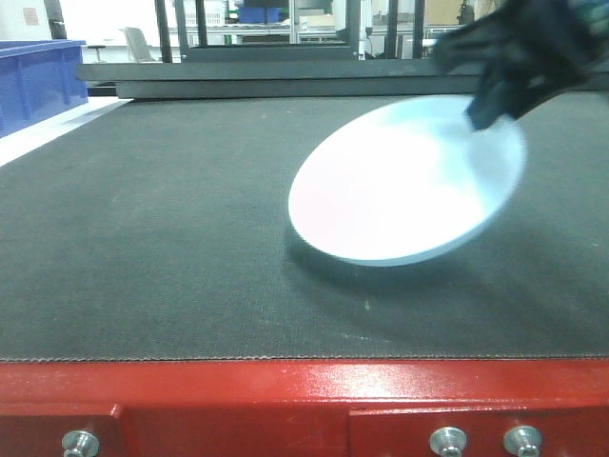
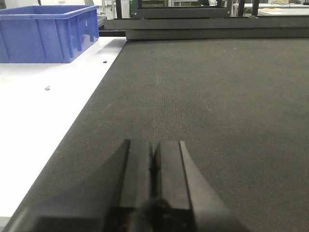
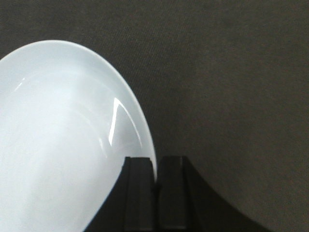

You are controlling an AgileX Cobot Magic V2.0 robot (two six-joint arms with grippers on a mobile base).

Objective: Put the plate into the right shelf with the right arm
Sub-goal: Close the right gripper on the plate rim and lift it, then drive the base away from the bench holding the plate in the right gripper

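Observation:
A pale blue-white plate [image 1: 404, 186] is tilted, its lower left edge near the dark mat and its upper right rim raised. My right gripper [image 1: 495, 100] is shut on that upper right rim and holds it up. In the right wrist view the plate [image 3: 58, 140] fills the left side, and its rim runs between the closed fingers of the right gripper [image 3: 155, 166]. My left gripper [image 2: 153, 150] is shut and empty, low over the mat at the left side. The right shelf is out of view.
A dark mat [image 1: 143, 238] covers the table; its red front edge [image 1: 285, 400] is near me. A blue bin [image 1: 38, 81] stands at the far left on a white surface [image 2: 43, 106], also seen in the left wrist view [image 2: 46, 31]. A dark rail [image 1: 266, 81] runs along the back.

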